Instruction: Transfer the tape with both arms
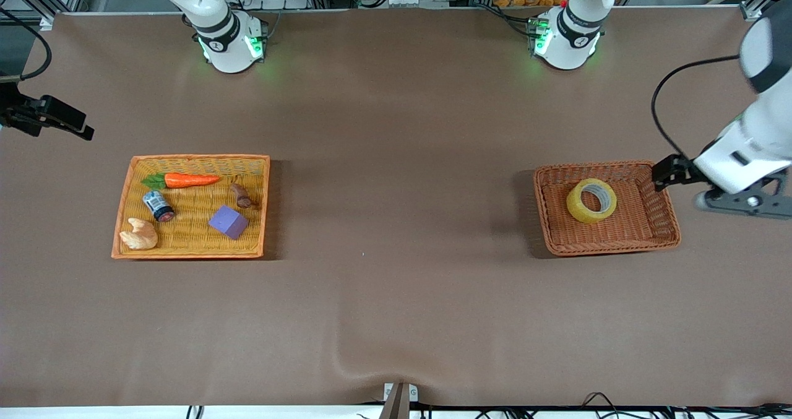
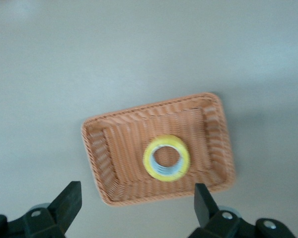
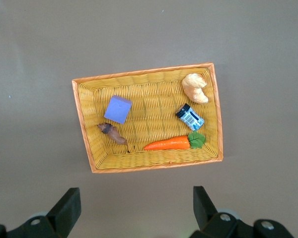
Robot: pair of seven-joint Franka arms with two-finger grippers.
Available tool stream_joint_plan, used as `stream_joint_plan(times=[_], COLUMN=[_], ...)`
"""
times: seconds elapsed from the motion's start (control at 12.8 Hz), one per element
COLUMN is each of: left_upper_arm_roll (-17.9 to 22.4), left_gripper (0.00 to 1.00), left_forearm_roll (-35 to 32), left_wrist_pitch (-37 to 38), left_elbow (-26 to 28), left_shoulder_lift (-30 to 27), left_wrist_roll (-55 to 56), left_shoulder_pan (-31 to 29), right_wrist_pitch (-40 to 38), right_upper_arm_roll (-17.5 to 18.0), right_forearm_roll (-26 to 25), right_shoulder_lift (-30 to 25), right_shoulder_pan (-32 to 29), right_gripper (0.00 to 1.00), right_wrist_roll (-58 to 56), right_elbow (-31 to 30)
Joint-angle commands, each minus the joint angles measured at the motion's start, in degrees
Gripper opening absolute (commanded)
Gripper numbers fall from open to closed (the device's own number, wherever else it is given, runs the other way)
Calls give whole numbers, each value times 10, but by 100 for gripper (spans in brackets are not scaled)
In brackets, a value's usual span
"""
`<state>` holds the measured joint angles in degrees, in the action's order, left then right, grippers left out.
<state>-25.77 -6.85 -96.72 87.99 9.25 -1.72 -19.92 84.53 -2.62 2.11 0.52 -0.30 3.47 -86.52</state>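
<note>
The yellow tape roll (image 1: 578, 208) lies flat in a brown wicker basket (image 1: 609, 246) toward the left arm's end of the table. My left gripper (image 1: 669, 172) hangs high in the air beside that basket, open and empty. In the left wrist view the tape (image 2: 149, 166) and the basket (image 2: 97, 153) lie well below the open left gripper (image 2: 136, 193). My right gripper (image 1: 68, 123) is up in the air at the right arm's end of the table, open and empty. In the right wrist view it (image 3: 136, 196) is well above the yellow basket.
A flat yellow basket (image 1: 185, 255) toward the right arm's end holds a carrot (image 1: 189, 180), a small jar (image 1: 158, 205), a purple block (image 1: 228, 222), a pale chicken toy (image 1: 139, 234) and a small brown item (image 1: 242, 196). Brown cloth covers the table.
</note>
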Motion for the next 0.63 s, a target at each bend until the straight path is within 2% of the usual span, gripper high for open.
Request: stream_joint_plan(times=[0.0,0.23,0.31,0.39,0.55], left_upper_arm_roll=[-1,2,27,91,163], left_gripper=[100,100,100,100,100], left_forearm_roll=[33,54,54,54,79], left_wrist_pitch=[42,62,71,71,72], left_elbow=[-37,-27,-15,-6,15], left_shoulder_lift=[4,-38,-49,-60,-81], left_wrist_roll=[49,85,90,94,87], left_shoulder_pan=[-9,-7,25,83,144], right_wrist_pitch=[-9,-9,-9,-9,-9], right_upper_arm_roll=[8,8,8,8,8], right_forearm_roll=[5,1,1,1,4], right_shoulder_lift=[3,3,3,4,4], right_shoulder_pan=[-15,-15,-15,-16,-17], right_gripper=[100,100,100,100,100], right_wrist_roll=[-5,-5,-5,-5,-7], right_elbow=[21,20,20,20,21])
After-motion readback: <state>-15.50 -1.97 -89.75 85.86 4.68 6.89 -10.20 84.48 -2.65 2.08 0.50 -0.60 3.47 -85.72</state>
